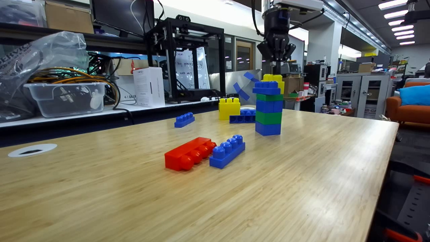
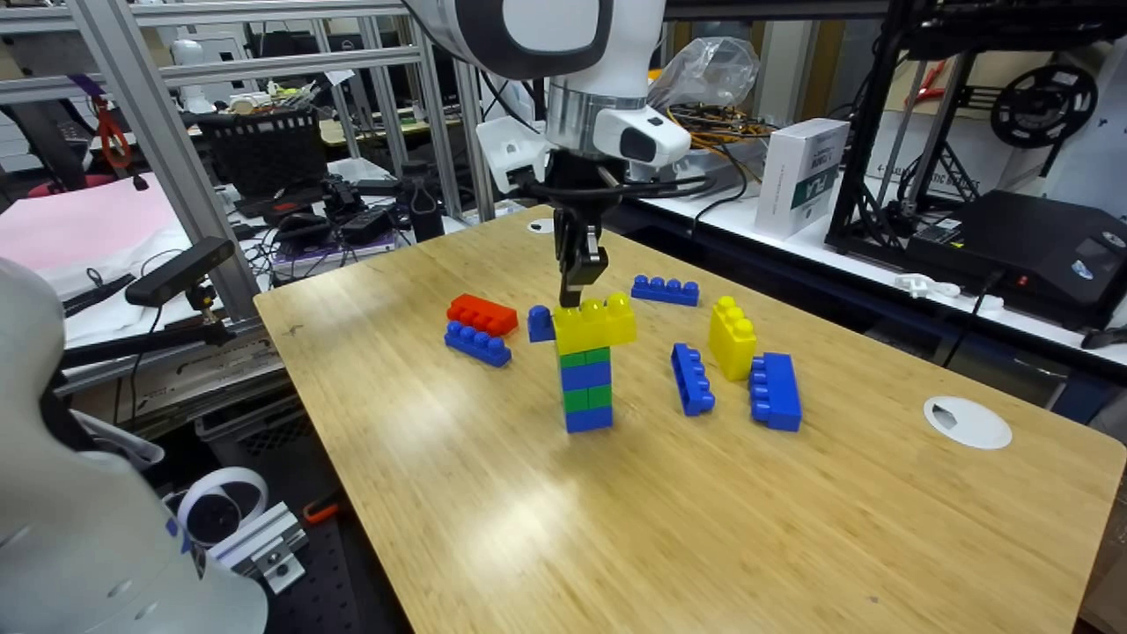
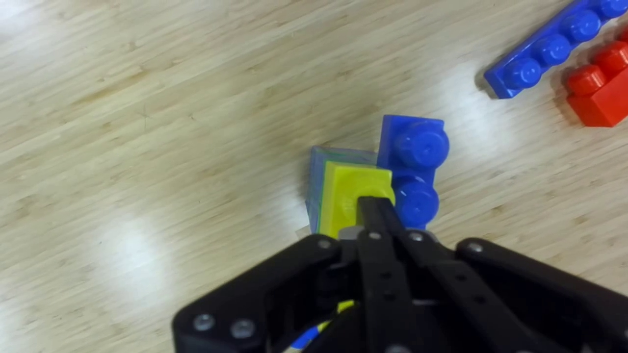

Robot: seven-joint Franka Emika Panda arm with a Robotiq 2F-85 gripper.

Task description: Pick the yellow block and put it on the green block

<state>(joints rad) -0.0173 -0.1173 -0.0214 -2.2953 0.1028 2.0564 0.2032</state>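
The low, wide yellow block (image 2: 594,329) lies studs up across the top of a stack, resting on the upper green block (image 2: 585,357). Below are blue and green layers in turn. A long blue brick (image 1: 267,88) also sits on top beside the yellow block (image 1: 282,86), its end sticking out. My gripper (image 2: 570,295) points down at the yellow block's studs, its fingers together with nothing seen between them. In the wrist view the fingertips (image 3: 374,202) overlap the yellow block (image 3: 357,182); whether they touch it I cannot tell.
A red brick (image 2: 482,314) and a blue brick (image 2: 476,342) lie to one side of the stack. A taller yellow brick (image 2: 732,338) stands on the other side near blue bricks (image 2: 775,392). Another blue brick (image 2: 665,291) lies farther back. The stack is tall and narrow.
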